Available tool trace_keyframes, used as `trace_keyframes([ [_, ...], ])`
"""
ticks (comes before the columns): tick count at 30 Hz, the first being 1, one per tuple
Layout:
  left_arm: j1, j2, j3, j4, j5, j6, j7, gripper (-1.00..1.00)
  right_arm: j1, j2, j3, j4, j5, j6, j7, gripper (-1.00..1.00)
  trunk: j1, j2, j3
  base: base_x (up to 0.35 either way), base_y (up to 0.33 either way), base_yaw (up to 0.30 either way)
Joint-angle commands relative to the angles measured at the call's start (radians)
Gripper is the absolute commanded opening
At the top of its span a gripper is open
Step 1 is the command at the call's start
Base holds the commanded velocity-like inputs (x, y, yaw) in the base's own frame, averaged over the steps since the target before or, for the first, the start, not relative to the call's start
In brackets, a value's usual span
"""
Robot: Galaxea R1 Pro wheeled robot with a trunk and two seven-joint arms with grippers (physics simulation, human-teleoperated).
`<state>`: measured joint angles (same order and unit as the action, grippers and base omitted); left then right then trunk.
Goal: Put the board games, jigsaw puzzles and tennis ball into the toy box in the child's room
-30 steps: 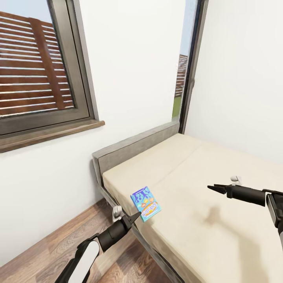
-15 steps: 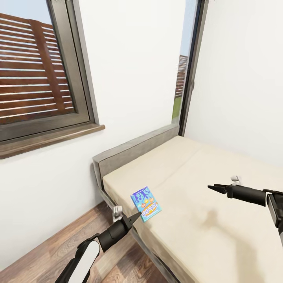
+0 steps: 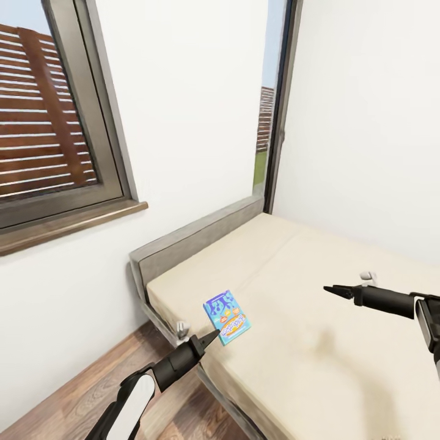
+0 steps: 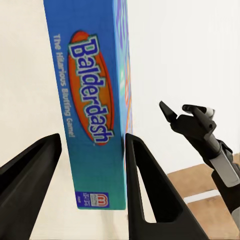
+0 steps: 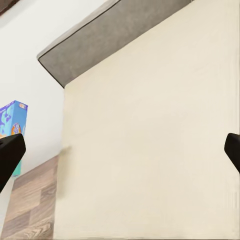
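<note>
- My left gripper (image 4: 92, 145) has its two black fingers (image 4: 145, 190) clamped on the narrow edge of a teal-blue flat cardboard board game box (image 4: 92, 100); the edge reads "Balderdash" in the left wrist view.
- In the head view, the left gripper (image 3: 211, 336) pinches the box (image 3: 227, 317) at its lower corner. The box stands tilted in the air, lifted off the mattress, just above the near edge of the bed.
- My right gripper (image 3: 330, 289) points left over the mattress, well apart from the box. In the right wrist view its two black fingertips (image 5: 10, 157) sit wide apart at the picture's two sides with nothing between them, so it is spread open and holding nothing.
- The right wrist view also catches the box (image 5: 12, 135) at one edge, beside the mattress.
- Below both arms lies a bed with a plain cream mattress (image 3: 318, 342) and a low grey upholstered headboard (image 3: 189, 235).
- A wood-plank floor (image 3: 79, 391) runs beside the bed.
- Behind stand white walls (image 3: 189, 110) and a dark-framed window (image 3: 55, 122) with a brown slatted fence outside.
</note>
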<state>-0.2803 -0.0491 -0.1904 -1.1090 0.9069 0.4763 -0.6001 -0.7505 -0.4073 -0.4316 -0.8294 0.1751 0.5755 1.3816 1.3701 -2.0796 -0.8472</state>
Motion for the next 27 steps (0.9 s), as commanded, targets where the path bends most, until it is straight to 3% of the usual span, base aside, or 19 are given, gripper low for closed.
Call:
trace_keyframes([
  [1,0.0,0.0,0.0,0.0,0.009,0.008,0.0,-1.0,-0.001,0.001,-0.004,-0.001,0.009,0.01,0.008,1.0,-0.004,0.007,0.002,0.0,0.0,-0.242],
  [13,0.0,0.0,0.0,0.0,0.009,0.008,0.0,-1.0,0.0,0.001,-0.004,-0.022,0.009,0.021,0.008,1.0,-0.05,0.091,0.04,0.0,0.0,-0.235],
  [27,0.0,0.0,0.0,0.0,0.009,0.008,0.0,-1.0,0.002,0.0,-0.005,-0.042,0.002,0.024,0.008,1.0,-0.104,0.189,0.084,0.0,0.0,-0.054],
])
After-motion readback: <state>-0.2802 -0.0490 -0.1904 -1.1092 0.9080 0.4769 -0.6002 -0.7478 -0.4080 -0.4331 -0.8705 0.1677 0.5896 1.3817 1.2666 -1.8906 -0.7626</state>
